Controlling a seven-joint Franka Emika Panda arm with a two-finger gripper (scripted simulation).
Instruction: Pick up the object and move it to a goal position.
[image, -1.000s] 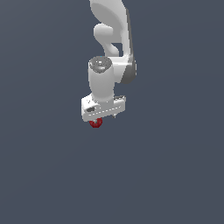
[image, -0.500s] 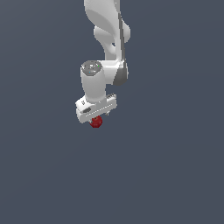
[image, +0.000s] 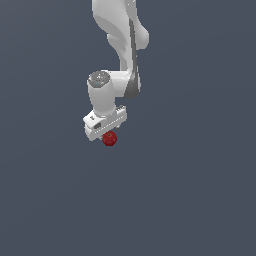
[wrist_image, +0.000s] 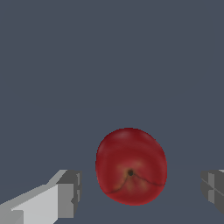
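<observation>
My white two-fingered gripper (image: 107, 134) points down from the white arm (image: 120, 45) over the plain dark grey-blue ground (image: 190, 190). Its jaws stand wide apart, with one grey finger pad (wrist_image: 70, 192) on either side of the small dark red, roughly round object (wrist_image: 131, 166), a clear gap on each side. I grip nothing. The object (image: 109, 139) sits directly beneath the gripper's body.

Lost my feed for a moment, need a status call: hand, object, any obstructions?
Hand open, fingers either side, clear gaps. Red object between them, ungrasped. Nothing else visible nearby.
</observation>
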